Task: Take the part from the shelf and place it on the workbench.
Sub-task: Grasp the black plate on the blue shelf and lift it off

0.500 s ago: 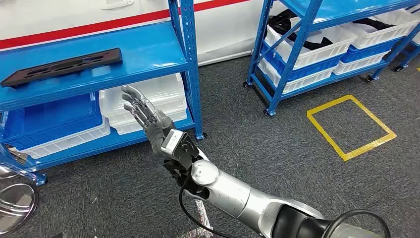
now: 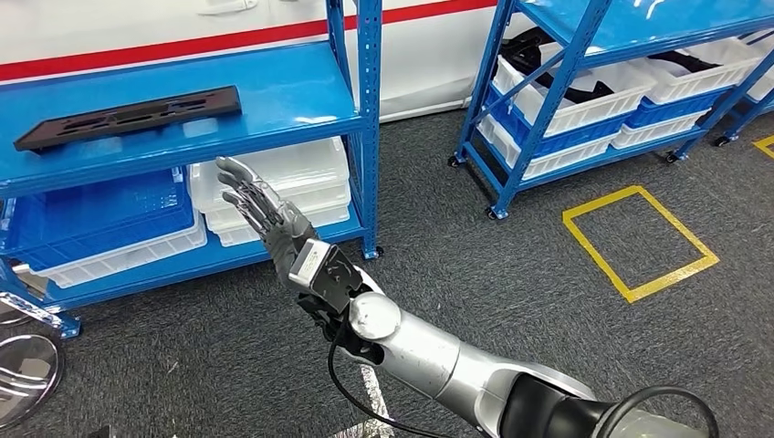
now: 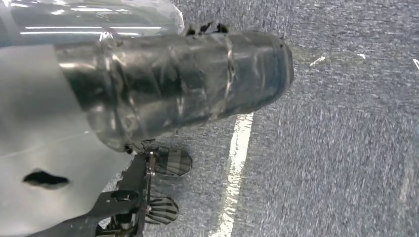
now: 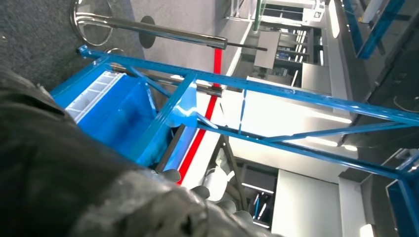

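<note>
A long flat black part (image 2: 128, 118) with slots lies on the upper board of the blue shelf (image 2: 283, 91) at the left. My right hand (image 2: 260, 212) is raised in front of the shelf, below and to the right of the part, with fingers spread and nothing in them. The right wrist view looks past the hand's dark cover (image 4: 74, 187) at the shelf frame (image 4: 237, 86) and a blue bin (image 4: 113, 116).
White bins (image 2: 283, 182) and a blue bin (image 2: 100, 214) fill the lower shelf level behind my hand. A second blue rack (image 2: 584, 91) with white bins stands at the right. A yellow floor square (image 2: 639, 239) marks the grey carpet. A round chrome base (image 2: 27, 370) sits at lower left.
The whole picture has shifted slightly right, so the camera has moved. My right hand sits a little lower and further left against the shelf, still spread and holding nothing.
</note>
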You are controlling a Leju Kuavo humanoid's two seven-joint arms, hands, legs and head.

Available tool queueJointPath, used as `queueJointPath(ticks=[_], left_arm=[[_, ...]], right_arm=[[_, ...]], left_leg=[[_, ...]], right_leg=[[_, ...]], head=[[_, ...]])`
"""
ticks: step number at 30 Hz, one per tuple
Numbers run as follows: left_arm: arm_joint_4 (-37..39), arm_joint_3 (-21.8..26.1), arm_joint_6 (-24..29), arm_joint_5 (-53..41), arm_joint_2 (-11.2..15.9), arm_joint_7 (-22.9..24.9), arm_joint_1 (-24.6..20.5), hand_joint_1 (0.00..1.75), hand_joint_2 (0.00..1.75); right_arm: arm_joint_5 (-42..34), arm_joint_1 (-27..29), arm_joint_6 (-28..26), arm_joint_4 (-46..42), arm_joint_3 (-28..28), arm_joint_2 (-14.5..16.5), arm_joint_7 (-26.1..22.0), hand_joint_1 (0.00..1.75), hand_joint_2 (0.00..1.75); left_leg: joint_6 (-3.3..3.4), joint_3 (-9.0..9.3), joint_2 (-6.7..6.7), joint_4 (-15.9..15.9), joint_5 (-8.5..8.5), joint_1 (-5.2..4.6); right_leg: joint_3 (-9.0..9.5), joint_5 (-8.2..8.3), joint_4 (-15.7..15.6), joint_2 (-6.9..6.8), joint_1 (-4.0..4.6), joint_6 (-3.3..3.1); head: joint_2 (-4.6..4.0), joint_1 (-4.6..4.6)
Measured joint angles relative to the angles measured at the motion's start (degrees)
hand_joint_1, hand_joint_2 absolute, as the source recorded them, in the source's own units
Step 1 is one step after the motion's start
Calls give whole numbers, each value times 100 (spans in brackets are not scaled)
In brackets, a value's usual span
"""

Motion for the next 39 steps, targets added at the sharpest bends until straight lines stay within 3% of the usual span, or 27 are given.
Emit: queueJointPath(ticks=[2,4,6,9,11,13,15,16,18,19,21,25,26,28,30,31,32,34,36,39], left_arm=[[0,-4,-1,-1,-4,3,1,0,0],[0,-7,-2,-5,-15,21,-12,0,0],[0,-8,-1,-13,-26,50,-35,0,0],[0,-8,1,-17,-34,76,-44,0,0],[0,-9,0,-17,-45,92,-53,0,0],[0,-10,-2,-19,-50,111,-55,0,0],[1,-10,-3,-28,-50,120,-41,0,0],[1,-10,-4,-34,-49,118,-35,0,0],[2,-10,-4,-52,-49,110,-41,0,0],[1,-11,-6,-63,-49,106,-52,0,0],[1,-13,-12,-81,-51,100,-71,0,0],[2,-15,-22,-91,-51,88,-89,0,0],[2,-15,-28,-93,-51,85,-100,0,0],[3,-16,-44,-98,-51,83,-119,0,0],[7,-20,-62,-100,-49,84,-120,0,0],[10,-24,-73,-101,-49,85,-118,0,0],[13,-33,-86,-101,-51,86,-117,0,0],[15,-56,-103,-98,-59,87,-122,0,0],[16,-71,-104,-92,-65,95,-135,0,0],[17,-77,-102,-87,-63,106,-135,0,0]], right_arm=[[50,-13,-2,5,8,-2,13,0,0],[138,-40,-5,9,31,-3,36,0,0],[222,-55,-14,19,64,-4,68,0,0],[286,-77,-18,28,102,1,89,0,0],[298,-99,-11,31,120,6,89,0,0],[287,-107,2,46,138,7,87,0,0],[226,-100,23,67,145,7,69,0,0],[190,-98,37,73,145,7,57,0,0],[141,-98,62,76,145,8,39,0,0],[130,-102,72,77,145,8,36,0,0],[109,-105,87,85,145,7,33,0,0],[102,-117,102,109,145,7,29,0,0],[102,-124,104,115,145,7,27,0,0],[102,-126,108,136,145,5,24,0,0],[102,-113,112,167,145,-1,23,0,0],[101,-110,114,181,145,-4,23,0,0],[101,-111,118,192,145,-7,23,0,0],[100,-121,136,208,145,-10,24,0,0],[100,-132,162,218,145,-10,25,0,0],[100,-139,184,228,145,-5,28,0,0]], left_leg=[[-11,25,-28,34,-44,0],[-44,23,-71,70,-86,-10],[-90,-1,-110,73,-88,-7],[-161,-20,-154,83,-120,2],[-218,-198,-106,474,-333,11],[-276,-564,-60,1196,-620,31],[-319,-795,-45,1555,-652,55],[-331,-769,-34,1458,-534,67],[-332,-415,11,725,-150,86],[-321,-232,32,371,-36,76],[-271,-48,48,25,6,45],[-131,38,15,-70,4,50],[-96,75,11,-93,1,60],[-44,117,3,-96,-29,49],[-22,167,-19,-91,-77,39],[-22,206,-37,-89,-109,37],[-29,257,-55,-86,-147,37],[-59,347,-82,-80,-237,32],[-111,358,-96,-60,-298,17],[-200,354,-97,-87,-351,19]], right_leg=[[235,418,-599,16,0,-27],[580,692,-1300,116,-5,-60],[704,697,-1533,173,1,-84],[757,708,-1624,67,-15,-149],[825,705,-1685,-29,-38,-198],[852,678,-1690,-102,-32,-232],[857,653,-1678,-142,-32,-239],[861,641,-1670,-154,-34,-233],[889,608,-1660,-163,-37,-205],[898,594,-1653,-163,-30,-183],[902,588,-1661,-161,-16,-131],[838,491,-1520,-138,-21,-21],[713,388,-1277,-116,-21,-2],[282,143,-519,-82,-25,5],[-84,114,-25,-73,-27,2],[-110,256,-91,-72,-28,-7],[-20,490,-377,-69,-28,-23],[305,901,-1149,-48,-21,-71],[504,975,-1582,-22,-9,-116],[558,882,-1651,-12,1,-187]], head=[[0,1],[-1,-3],[-1,-4],[0,-6],[0,-10],[0,-11],[0,-11],[0,-11],[0,-10],[0,-11],[0,-10],[-1,-3],[-1,-1],[0,0],[0,-1],[0,-1],[0,0],[-1,-2],[-1,-10],[0,-14]])
